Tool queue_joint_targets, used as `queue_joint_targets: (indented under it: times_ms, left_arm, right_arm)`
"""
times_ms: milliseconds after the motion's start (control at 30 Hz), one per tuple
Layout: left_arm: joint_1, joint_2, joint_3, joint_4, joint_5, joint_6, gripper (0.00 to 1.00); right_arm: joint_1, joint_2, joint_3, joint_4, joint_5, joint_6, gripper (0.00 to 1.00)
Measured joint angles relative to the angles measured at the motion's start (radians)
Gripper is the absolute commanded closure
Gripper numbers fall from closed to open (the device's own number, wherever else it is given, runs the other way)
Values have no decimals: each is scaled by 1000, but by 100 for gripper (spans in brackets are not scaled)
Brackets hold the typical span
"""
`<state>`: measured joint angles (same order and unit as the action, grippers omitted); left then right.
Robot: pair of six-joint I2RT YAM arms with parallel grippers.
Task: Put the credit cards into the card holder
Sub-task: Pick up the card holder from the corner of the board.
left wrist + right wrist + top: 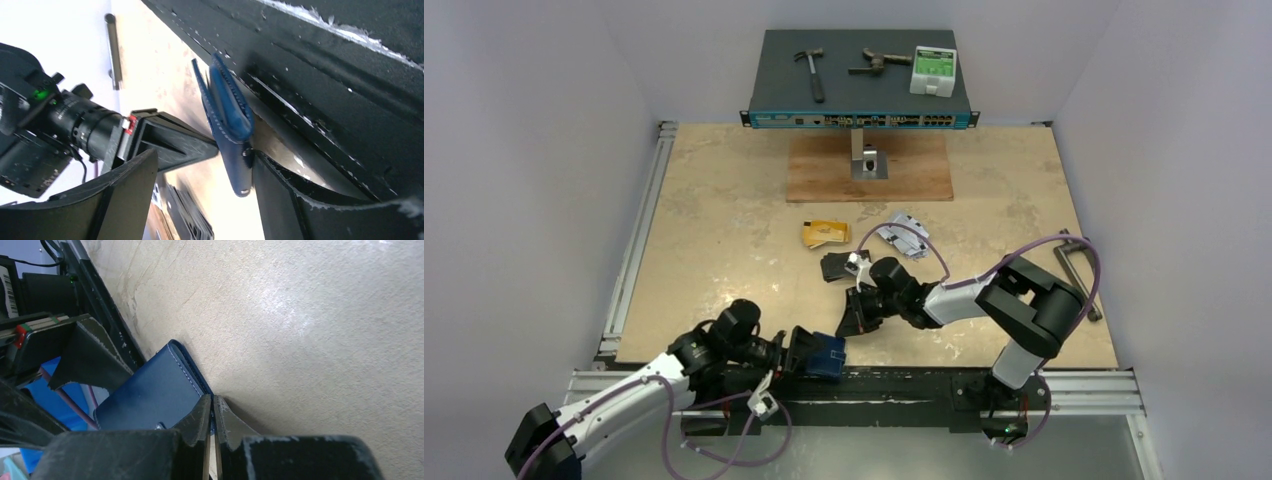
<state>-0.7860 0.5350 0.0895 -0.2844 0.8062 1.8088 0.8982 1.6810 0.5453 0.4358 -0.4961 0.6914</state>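
Navy card holder (230, 115) within the spread left gripper (204, 157), seemingly unclamped.

My left hand (204, 160) is spread wide around the blue card holder (227, 115), which lies face up by the black rail (325, 75), one finger (285, 200) touching its snap end, the right hand (207, 146) against its side.

At the near table (724, 230) edge, card holder (826, 356); credit cards (825, 233) behind.

I count one card holder (826, 355). There are three small heaps: gold cards (824, 234), black cards (836, 267) and silver-grey cards (906, 236), each overlapping too much to number. I also count one hammer (810, 72), one white box (934, 70) and one wooden board (824, 170).
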Motion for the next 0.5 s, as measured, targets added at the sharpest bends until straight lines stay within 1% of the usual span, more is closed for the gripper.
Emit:
queue_joint_targets:
  times_ms: [100,167,267,333,433,500]
  left_arm:
    - [0,-8,-7,26,37,-29,35]
    - [0,13,-9,34,57,-37,38]
    - [-2,84,-13,56,77,-42,44]
    - [-10,147,-15,95,80,-57,51]
    - [-50,246,-9,204,56,-159,59]
    - [-80,297,10,257,29,-249,62]
  right_arm:
    - [16,2,16,-19,19,0,100]
    - [26,3,26,-30,31,0,100]
    - [33,15,36,-32,33,2,100]
    - [37,21,42,-32,33,5,100]
    - [40,26,45,-31,34,9,100]
    - [40,27,45,-30,34,10,100]
